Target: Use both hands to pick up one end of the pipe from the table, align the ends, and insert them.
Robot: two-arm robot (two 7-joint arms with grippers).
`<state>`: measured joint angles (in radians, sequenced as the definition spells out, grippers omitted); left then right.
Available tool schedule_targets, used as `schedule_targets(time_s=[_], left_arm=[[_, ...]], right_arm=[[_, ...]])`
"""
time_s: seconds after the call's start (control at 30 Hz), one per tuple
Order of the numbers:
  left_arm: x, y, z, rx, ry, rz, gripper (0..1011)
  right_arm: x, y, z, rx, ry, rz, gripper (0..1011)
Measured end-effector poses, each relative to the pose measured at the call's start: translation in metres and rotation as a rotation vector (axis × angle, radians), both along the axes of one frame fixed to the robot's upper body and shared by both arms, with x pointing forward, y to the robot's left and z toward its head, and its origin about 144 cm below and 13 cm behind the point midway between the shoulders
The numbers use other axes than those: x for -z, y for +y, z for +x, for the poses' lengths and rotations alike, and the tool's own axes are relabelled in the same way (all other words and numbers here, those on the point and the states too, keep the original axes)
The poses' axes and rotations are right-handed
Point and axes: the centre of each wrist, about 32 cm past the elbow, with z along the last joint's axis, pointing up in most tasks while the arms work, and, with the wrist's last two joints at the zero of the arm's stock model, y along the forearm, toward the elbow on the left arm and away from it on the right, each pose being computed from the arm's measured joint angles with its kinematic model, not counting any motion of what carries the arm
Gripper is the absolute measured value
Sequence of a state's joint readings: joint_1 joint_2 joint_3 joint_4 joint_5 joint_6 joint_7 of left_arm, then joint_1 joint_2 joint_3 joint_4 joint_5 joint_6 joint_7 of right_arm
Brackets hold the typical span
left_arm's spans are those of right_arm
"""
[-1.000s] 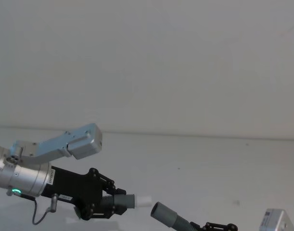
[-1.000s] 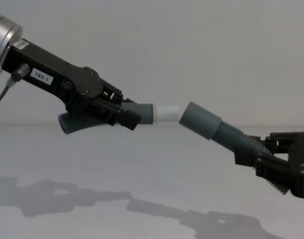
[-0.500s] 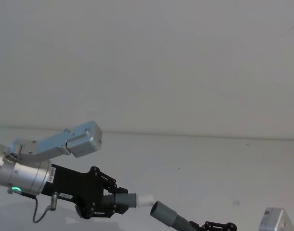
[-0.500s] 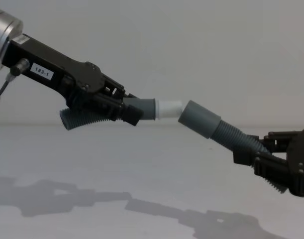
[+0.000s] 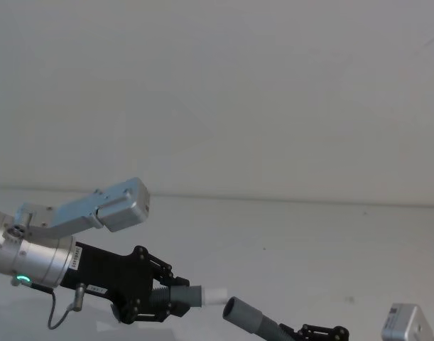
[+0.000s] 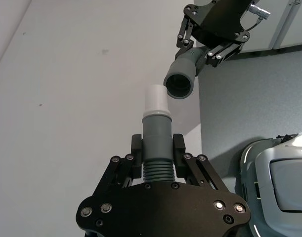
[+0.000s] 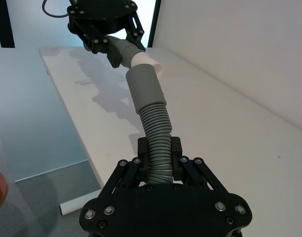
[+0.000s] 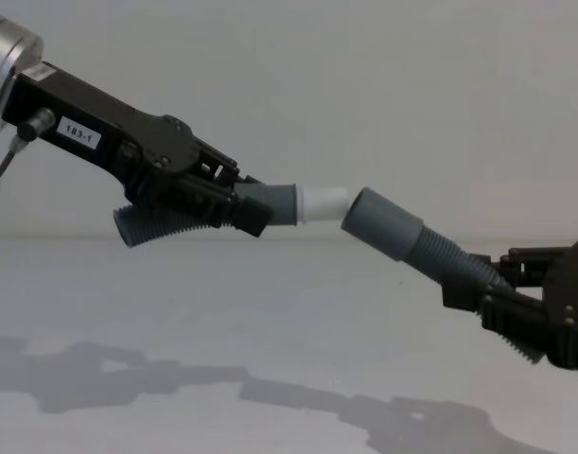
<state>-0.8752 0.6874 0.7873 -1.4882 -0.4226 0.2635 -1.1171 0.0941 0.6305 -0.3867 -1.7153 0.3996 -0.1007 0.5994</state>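
Note:
Both hose pieces are held in the air above the white table (image 8: 270,322). My left gripper (image 8: 243,210) is shut on the smooth grey cuff of the narrow piece, and the piece's white tip (image 8: 324,203) points right. My right gripper (image 8: 480,295) is shut on the ribbed body of the other piece, whose wide grey socket (image 8: 383,224) slants up to the left. The tip sits at the socket's rim, slightly off its axis and outside it, as the left wrist view shows with the tip (image 6: 155,98) and the socket (image 6: 180,81).
A silver camera block (image 5: 121,206) sticks up from the left wrist, and another block (image 5: 408,323) shows at the lower right. A pale wall stands behind the table. The table's edge (image 7: 76,148) drops to a grey floor.
My left gripper has edged right and slightly up, closing the small gap between the white tip and the socket. The right gripper has barely moved.

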Motion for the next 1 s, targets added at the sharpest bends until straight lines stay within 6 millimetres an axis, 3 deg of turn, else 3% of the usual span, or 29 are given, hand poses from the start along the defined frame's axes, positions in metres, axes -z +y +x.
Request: schedule_targets(time_s=[1.0], left_arm=[[-0.0033, 0.0041, -0.0034, -0.025, -0.004, 0.024, 325]], right_arm=[[0.0004, 0.0031, 0.0048, 0.001, 0.005, 0.000, 230]])
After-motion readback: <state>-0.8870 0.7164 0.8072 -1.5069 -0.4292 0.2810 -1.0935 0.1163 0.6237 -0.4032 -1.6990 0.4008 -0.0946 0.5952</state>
